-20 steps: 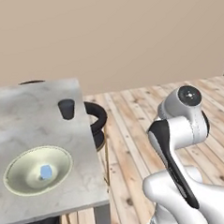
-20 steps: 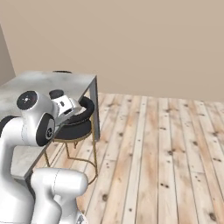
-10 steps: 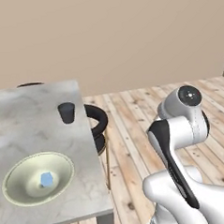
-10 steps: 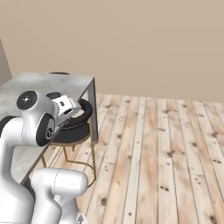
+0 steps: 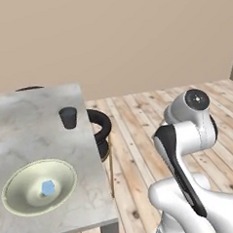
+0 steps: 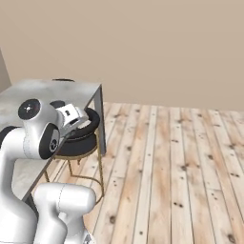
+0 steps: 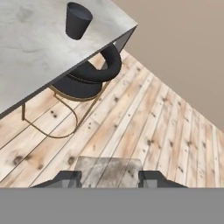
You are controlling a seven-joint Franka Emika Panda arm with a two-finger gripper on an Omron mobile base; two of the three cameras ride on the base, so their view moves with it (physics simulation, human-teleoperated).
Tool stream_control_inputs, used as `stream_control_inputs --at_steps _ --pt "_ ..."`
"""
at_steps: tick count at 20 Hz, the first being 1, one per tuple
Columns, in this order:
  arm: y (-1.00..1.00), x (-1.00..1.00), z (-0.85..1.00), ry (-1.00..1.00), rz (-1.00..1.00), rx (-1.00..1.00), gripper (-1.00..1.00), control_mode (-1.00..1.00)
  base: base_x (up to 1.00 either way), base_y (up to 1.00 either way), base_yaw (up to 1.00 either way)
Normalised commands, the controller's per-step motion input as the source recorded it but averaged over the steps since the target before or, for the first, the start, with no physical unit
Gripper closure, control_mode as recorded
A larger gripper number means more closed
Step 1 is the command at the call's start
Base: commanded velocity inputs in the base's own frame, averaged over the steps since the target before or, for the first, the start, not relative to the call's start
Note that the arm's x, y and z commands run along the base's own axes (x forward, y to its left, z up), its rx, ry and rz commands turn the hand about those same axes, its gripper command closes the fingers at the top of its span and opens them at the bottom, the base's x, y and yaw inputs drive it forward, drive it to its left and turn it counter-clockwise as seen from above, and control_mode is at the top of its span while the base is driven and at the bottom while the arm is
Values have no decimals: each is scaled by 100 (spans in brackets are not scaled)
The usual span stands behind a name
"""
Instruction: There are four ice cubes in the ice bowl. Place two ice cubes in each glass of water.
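Over to the left base view: rolling, by the look of it. Shifted the whole picture against a second back, so read as the base driving and not as things sliding. Sitting on the bench (image 5: 27,138): wide bowl (image 5: 16,205) at the near end with one pale blue ice cube (image 5: 48,187) in it, and a dark glass (image 5: 68,117) well apart toward the far edge. Tucked just beside the bench edge, a black stool (image 5: 100,128).

On to the right base view: drawn in closer to the bench (image 6: 52,90) than half a second ago.

Down the hand view: tool (image 7: 109,178) parted about halfway, gripping a clear ice cube, aimed at floor planks with the glass (image 7: 78,20) far off up on the bench (image 7: 30,52) above the stool (image 7: 87,76).

Meaning for the job: probably carrying it to a glass, with the cube already lifted.
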Motion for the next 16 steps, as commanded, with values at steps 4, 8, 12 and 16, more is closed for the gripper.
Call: stream_control_inputs --at_steps 4,8,12,16 --pt "0 0 0 0 0 0 100 100 82 51 2" --pt "0 0 0 0 0 0 100 100 73 19 15" --pt "0 0 0 0 0 0 100 100 81 4 34" --pt "0 0 0 0 0 0 100 100 65 0 39"
